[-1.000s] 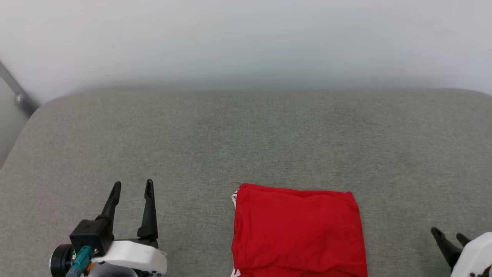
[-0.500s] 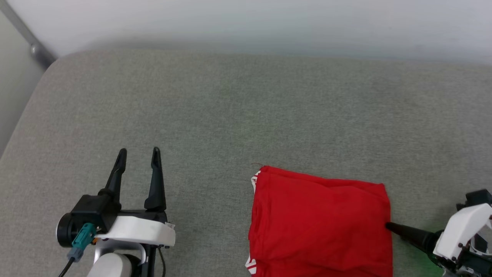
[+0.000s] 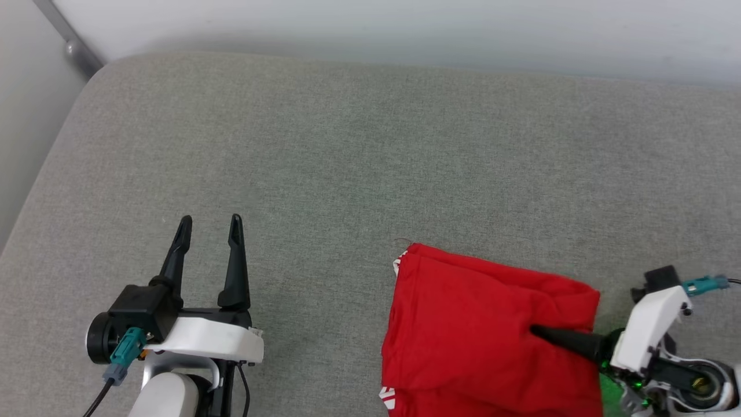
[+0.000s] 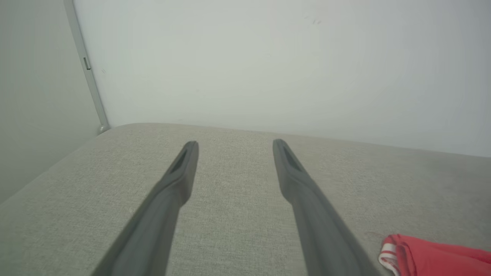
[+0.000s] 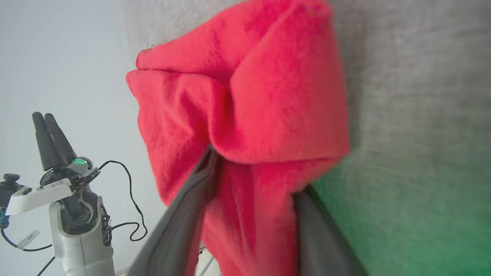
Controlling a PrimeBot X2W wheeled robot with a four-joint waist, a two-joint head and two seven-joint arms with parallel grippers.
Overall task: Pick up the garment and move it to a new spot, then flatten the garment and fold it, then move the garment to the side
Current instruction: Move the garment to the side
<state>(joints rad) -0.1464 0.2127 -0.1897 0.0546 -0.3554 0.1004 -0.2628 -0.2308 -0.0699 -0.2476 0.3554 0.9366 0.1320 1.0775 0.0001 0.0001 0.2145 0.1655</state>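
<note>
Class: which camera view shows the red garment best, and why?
The head view: the folded red garment lies almost whole on the grey cushion. The right wrist view gives a bunched close-up between the right gripper's fingers; the left wrist view catches one striped-trim corner.

My left pincer [image 3: 210, 220] had two long, tapering black fingers [image 4: 174, 188], each with a shallow slot near its tip, rooted in a black block [image 3: 142, 310]. Behind that sat a smooth white wrist shell [image 3: 202, 344], with a round black drum [image 3: 95, 346] at its side and a teal plug [image 3: 124, 350] feeding a black cable [image 3: 95, 402]. Seen from my other wrist, that arm showed looping black wires [image 5: 122, 191], a small green light [image 5: 78, 161] and a white tag [image 5: 27, 239]. My right pincer [image 3: 544, 336] had the same dark fingers, a white angular shell [image 3: 648, 324], a second teal plug [image 3: 701, 285] and a brassy round hub [image 3: 699, 382].
</note>
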